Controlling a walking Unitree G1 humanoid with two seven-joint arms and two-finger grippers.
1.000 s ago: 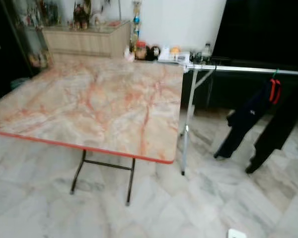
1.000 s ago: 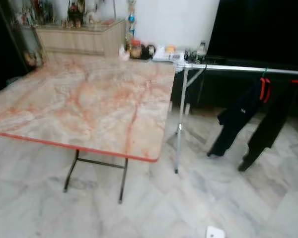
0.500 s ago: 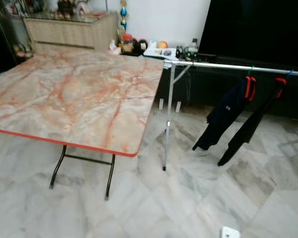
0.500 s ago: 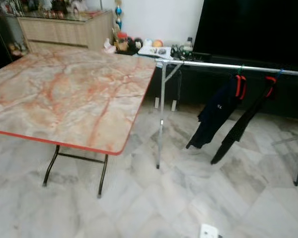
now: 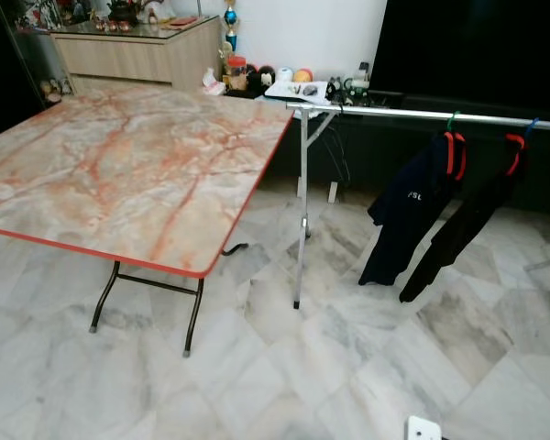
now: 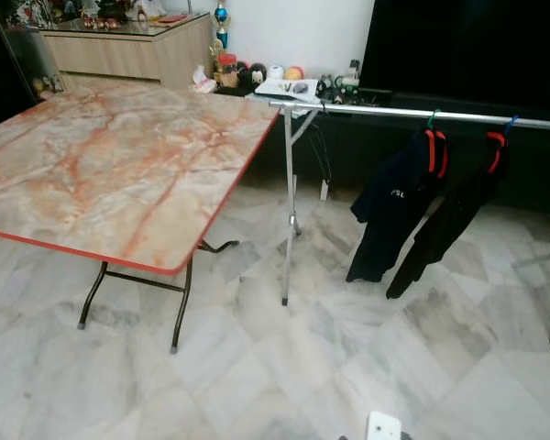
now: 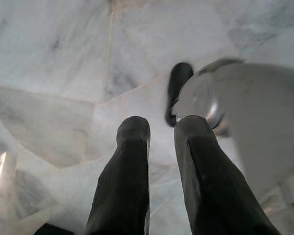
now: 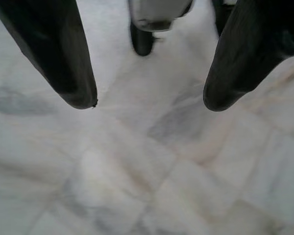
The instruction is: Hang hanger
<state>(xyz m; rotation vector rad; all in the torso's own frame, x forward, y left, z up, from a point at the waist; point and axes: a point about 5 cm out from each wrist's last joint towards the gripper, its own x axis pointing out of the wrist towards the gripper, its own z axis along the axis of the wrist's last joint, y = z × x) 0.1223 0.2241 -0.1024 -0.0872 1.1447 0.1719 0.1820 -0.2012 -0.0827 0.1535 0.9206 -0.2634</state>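
Nothing is held: the left tool (image 7: 159,132) is almost pressed together, the right tool (image 8: 149,100) spread wide. The counter (image 5: 137,174) corner could be bumped walking to the rail (image 5: 422,115).

Both head eyes look forward and down, sharing worktop (image 5: 137,174) and clothes rail (image 5: 422,115); wrist cameras face the marble floor (image 8: 152,171) closely.

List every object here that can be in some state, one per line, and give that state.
Folding table: unfolded, standing.
Clothes rail: standing, two garments hanging.
First dark garment: hung on a green hanger.
Second dark garment: hung on a blue hanger.
Left hand: nearly closed, holding nothing.
Right hand: open, holding nothing.
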